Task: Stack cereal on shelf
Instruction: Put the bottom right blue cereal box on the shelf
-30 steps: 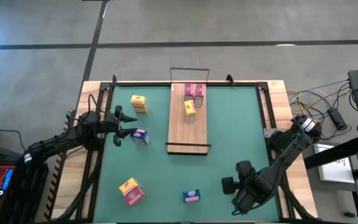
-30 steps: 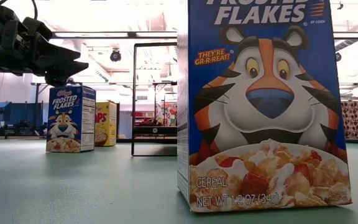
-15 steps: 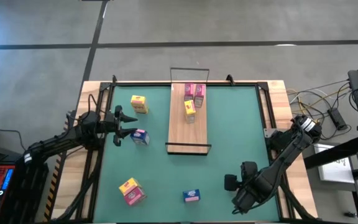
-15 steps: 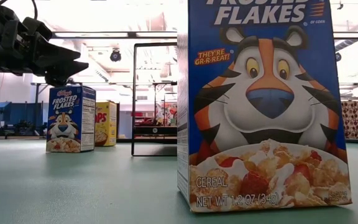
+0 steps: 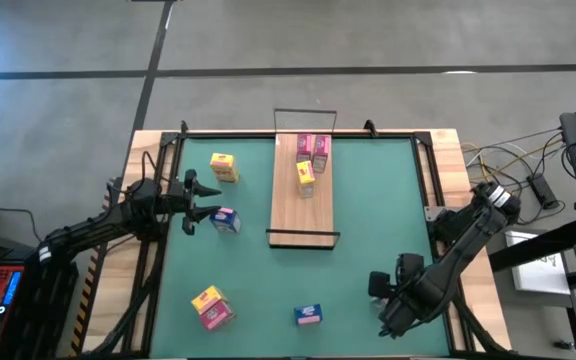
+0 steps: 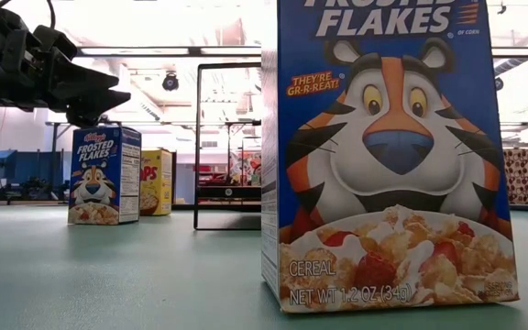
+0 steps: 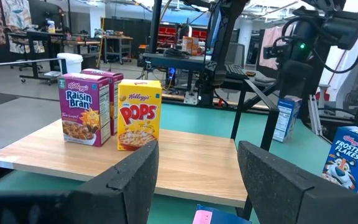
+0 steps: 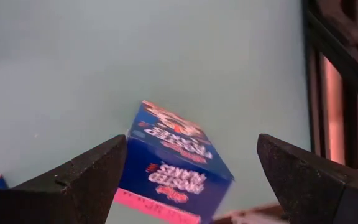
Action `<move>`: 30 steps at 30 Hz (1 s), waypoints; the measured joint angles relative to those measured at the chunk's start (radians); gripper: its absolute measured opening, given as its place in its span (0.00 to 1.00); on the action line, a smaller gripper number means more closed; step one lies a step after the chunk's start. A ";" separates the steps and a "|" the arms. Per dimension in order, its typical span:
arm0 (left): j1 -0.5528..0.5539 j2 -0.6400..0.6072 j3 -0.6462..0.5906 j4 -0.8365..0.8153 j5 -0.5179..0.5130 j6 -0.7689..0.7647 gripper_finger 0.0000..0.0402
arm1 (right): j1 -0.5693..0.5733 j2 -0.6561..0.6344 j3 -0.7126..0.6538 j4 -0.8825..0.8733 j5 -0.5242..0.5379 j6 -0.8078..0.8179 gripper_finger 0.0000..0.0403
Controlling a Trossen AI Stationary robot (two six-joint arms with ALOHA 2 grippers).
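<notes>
High view first: my right gripper (image 5: 380,292) sits over the near right part of the green table (image 5: 368,200), fingers spread wide with nothing between them. The blue box (image 5: 308,315) I'd go for lies on the mat right under it, mostly hidden by the gripper. My right wrist view shows that hidden blue box (image 8: 176,165) straight ahead between my two fingers (image 8: 86,180) but not touched — it looks turned at an angle, one corner toward me, so I'd guess I need to square up with its long side before I close.

My left gripper (image 5: 196,200) hangs at the left side, fingers partly open and holding nothing, with another blue box (image 5: 226,220) just beside its tips. So each arm has its own nearest box, and the right one is clearly nearer the blue one beneath it.

The shelf (image 5: 303,205) runs lengthwise away from me down the table's middle, wire rails at both ends. Two pink boxes (image 5: 311,146) and a yellow box (image 5: 306,174) already stand at its far end. Still loose on the mat: a yellow one (image 5: 224,166) far left and a yellow-and-pink pair (image 5: 211,307) near left — plenty left to carry over.
</notes>
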 joint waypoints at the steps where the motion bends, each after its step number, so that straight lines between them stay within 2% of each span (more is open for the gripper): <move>1: 0.000 0.000 0.000 0.000 0.000 0.000 0.51 | 0.000 -0.006 0.000 0.001 -0.016 0.034 0.87; 9: 0.000 0.000 0.000 0.000 0.000 0.000 0.51 | 0.000 -0.001 0.000 0.023 -0.050 0.159 0.87; 15: 0.000 0.000 0.000 0.000 0.000 0.000 0.51 | 0.000 -0.007 0.000 0.052 0.004 0.321 0.87; 30: 0.000 0.000 0.000 0.000 0.000 0.000 0.51 | 0.000 -0.012 0.049 0.136 0.004 0.527 0.87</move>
